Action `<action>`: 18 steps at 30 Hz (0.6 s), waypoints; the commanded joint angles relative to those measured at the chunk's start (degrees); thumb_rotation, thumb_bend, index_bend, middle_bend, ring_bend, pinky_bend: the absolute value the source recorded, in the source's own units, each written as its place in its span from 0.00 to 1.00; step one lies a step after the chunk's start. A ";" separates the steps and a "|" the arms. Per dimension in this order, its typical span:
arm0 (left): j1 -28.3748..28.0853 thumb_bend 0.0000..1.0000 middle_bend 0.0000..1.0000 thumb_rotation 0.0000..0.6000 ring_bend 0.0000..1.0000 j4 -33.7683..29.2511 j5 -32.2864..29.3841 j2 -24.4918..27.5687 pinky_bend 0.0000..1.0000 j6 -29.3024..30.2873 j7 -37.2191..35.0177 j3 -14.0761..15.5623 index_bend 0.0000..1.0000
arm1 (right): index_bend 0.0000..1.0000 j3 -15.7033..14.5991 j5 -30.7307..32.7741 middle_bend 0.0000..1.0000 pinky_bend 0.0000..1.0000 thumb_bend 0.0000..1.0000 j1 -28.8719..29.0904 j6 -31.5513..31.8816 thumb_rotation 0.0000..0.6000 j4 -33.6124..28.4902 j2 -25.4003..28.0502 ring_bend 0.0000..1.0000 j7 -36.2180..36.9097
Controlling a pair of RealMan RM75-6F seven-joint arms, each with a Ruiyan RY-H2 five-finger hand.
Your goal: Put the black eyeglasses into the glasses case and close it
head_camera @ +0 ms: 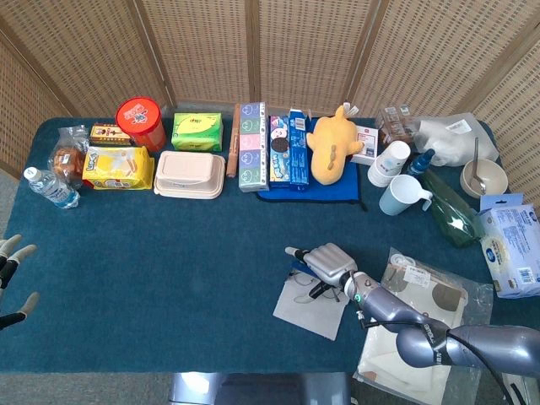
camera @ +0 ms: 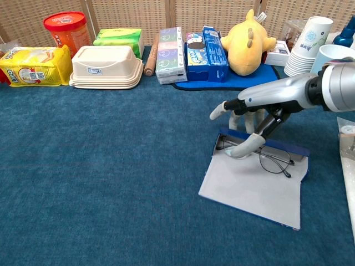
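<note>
a woven rattan folding screen (head_camera: 278, 51) stands behind the table (head_camera: 169, 278), which is covered in dark blue cloth.

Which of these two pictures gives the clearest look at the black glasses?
The chest view: the eyeglasses lie open to sight on the flat glasses case, with only the right hand over one end. In the head view they are small and mostly hidden beneath that hand.

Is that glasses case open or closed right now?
Open. The glasses case has its grey flap lying flat on the table, and the eyeglasses rest uncovered inside, under the right robot hand.
</note>
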 commanded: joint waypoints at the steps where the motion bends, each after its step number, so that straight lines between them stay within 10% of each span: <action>1: 0.03 0.32 0.04 1.00 0.00 0.28 0.03 -0.15 0.00 -0.06 -0.29 0.02 0.13 | 0.00 -0.96 0.14 0.28 0.38 0.17 0.59 1.17 0.42 -1.87 0.20 0.37 -0.81; 18: 0.45 0.32 0.04 1.00 0.00 2.23 0.20 -0.91 0.00 0.03 -2.40 0.20 0.13 | 0.00 -6.16 1.07 0.28 0.38 0.16 -0.68 8.36 0.42 -13.13 3.27 0.37 -3.66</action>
